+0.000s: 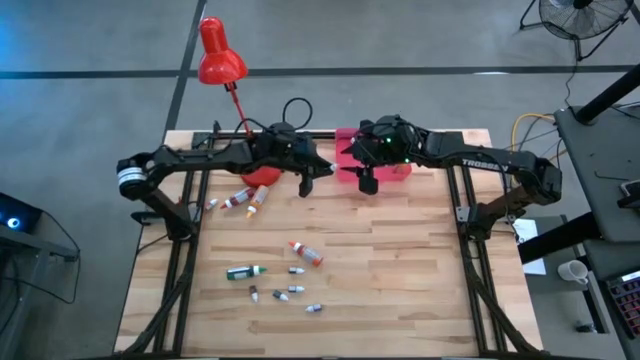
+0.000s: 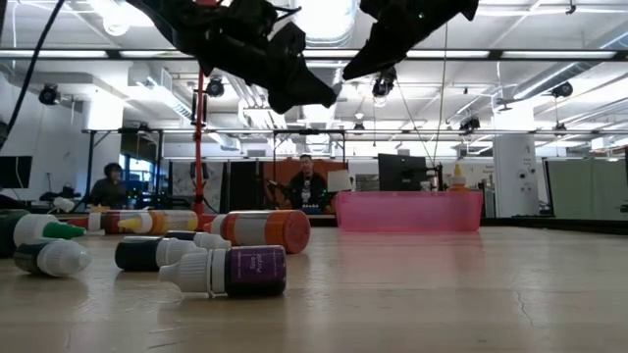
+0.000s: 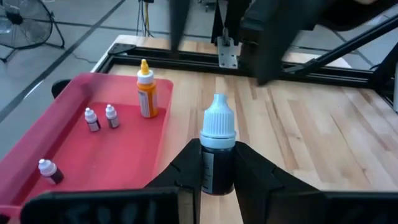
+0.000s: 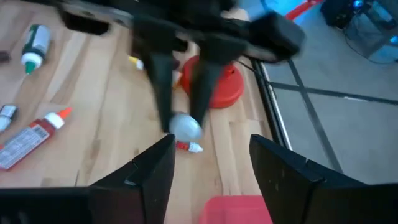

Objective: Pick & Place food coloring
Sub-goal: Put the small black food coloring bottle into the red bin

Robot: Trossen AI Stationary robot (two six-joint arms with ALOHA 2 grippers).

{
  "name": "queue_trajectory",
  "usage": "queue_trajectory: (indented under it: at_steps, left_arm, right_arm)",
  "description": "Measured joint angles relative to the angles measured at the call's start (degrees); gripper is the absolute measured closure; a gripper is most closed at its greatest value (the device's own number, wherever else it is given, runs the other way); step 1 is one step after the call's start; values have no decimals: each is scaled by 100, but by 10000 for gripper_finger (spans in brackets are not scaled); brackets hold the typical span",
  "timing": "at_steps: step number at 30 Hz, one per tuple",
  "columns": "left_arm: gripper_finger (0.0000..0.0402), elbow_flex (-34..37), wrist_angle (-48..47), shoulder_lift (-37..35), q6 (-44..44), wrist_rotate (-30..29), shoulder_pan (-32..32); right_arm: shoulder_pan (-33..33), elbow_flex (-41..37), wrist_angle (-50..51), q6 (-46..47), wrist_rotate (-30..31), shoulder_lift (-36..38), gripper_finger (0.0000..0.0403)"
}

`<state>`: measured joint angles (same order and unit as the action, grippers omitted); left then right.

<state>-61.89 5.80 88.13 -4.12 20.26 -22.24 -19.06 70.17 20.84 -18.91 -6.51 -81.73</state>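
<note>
- Two arms meet at the 12 o'clock edge of the wooden bench [image 1: 400, 260], the left coming from 9 o'clock and the right from 3 o'clock.
- Left gripper [image 1: 305, 180] hangs just beside the pink tray [image 1: 345, 140]; its jaws are clenched on a small dark dropper bottle [image 3: 217, 155] with a pale blue-white cap, held upright between the fingers [image 3: 180, 174].
- Right gripper [image 1: 368, 182] sits over the tray's 6 o'clock edge with its jaws released and nothing between the fingers [image 4: 149, 168].
- In the left wrist view the tray [image 3: 124, 155] holds an orange dropper bottle [image 3: 147, 90] standing upright, two tiny white-capped bottles [image 3: 101, 117] side by side near it, and one more tiny bottle [image 3: 48, 170] lying apart from them.
- Toward 9 o'clock of the left gripper, three tubes [image 1: 243, 199] lie close together beside the red desk lamp [image 1: 218, 55], whose round base stands by the bench's 12 o'clock edge.
- Near the bench centre lies an orange-red tube [image 1: 306, 253]; a dark green tube [image 1: 243, 271] lies at its 8 o'clock.
- Five tiny whitish bottles [image 1: 290, 290] are scattered toward 6 o'clock of those two.
- From the low view a purple-labelled bottle [image 2: 228, 272] lies on its side nearest the camera, an orange one [image 2: 263, 231] behind it.
- Two people [image 2: 307, 184] sit in the room beyond the bench.
</note>
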Motion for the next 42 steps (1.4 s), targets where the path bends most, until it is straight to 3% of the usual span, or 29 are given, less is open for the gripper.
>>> queue_trajectory:
  at_steps: [15, 42]
  left_arm:
    - [355, -16, 811, 185, 112, 87, 9]
    - [355, -170, 770, 619, -143, 157, 59]
  right_arm:
    - [19, -9, 306, 140, -4, -70, 202]
    - [17, -11, 485, 227, 68, -280, 207]
